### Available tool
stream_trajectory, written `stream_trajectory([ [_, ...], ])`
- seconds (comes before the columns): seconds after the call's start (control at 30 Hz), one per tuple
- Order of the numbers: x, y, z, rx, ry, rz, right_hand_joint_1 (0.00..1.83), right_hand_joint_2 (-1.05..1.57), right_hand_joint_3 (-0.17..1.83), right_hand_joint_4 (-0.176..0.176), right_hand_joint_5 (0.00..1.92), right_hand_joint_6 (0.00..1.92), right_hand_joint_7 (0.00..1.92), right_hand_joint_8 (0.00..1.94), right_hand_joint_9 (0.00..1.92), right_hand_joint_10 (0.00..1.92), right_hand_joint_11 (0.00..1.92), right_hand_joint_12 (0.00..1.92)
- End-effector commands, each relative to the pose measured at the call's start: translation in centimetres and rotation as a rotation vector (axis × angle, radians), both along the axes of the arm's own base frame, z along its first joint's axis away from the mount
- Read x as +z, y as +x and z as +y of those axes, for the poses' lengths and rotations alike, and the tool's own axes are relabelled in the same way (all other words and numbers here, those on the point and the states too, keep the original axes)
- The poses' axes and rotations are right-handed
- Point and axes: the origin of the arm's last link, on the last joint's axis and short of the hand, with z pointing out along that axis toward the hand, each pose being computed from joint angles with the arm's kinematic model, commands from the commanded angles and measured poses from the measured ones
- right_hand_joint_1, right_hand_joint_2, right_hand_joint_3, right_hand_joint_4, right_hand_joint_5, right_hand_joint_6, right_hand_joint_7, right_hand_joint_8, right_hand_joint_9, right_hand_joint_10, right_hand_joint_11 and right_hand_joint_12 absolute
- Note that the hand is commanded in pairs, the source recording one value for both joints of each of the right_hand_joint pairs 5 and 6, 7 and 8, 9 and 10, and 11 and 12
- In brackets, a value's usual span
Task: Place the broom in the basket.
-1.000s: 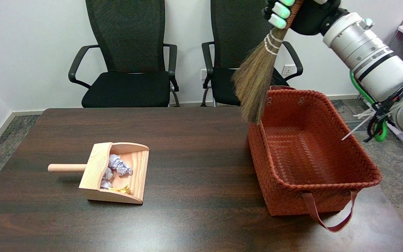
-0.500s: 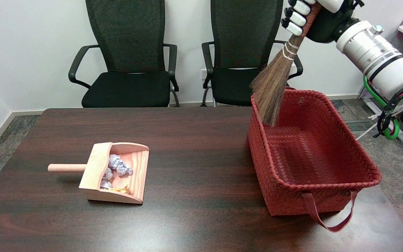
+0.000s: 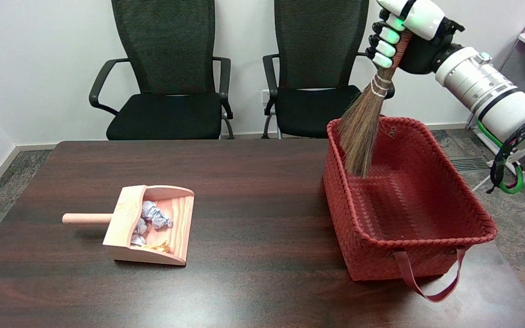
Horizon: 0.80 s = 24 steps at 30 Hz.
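The right hand [image 3: 406, 34] has its fingers [image 3: 384, 48] wrapped tight around the handle of the broom [image 3: 366, 118], which hangs tilted with its bristles down inside the far left corner of the red basket [image 3: 426, 237] on the surface [image 3: 253, 191].

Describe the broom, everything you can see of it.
The broom is a small hand broom of brownish straw bristles, bound with white cord wraps below a reddish handle. The right hand grips that handle. It hangs tilted, bristles down and spread, their tips inside the woven red basket near its far left corner. Whether they touch the bottom is unclear.
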Motion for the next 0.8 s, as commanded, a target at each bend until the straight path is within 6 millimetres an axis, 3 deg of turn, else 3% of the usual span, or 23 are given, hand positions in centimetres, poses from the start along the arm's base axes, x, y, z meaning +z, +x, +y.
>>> stream_trajectory([
  [0.03,-0.3,-1.4,1.6,0.152,0.207,0.025,1.0,1.57,0.35,0.005,1.92,1.92,1.92,1.92,1.92,1.92,1.92,1.92],
  [0.23,-1.5,-2.7,2.3,0.144,0.262,0.056,1.01,1.57,0.41,0.009,1.92,1.92,1.92,1.92,1.92,1.92,1.92,1.92],
  [0.47,-0.2,-3.8,3.4,0.2,0.262,0.026,1.01,1.57,0.41,0.011,1.92,1.92,1.92,1.92,1.92,1.92,1.92,1.92],
  [0.8,1.8,-3.5,4.0,0.266,0.235,0.014,1.02,1.57,0.43,0.012,1.92,1.92,1.92,1.92,1.92,1.92,1.92,1.92],
])
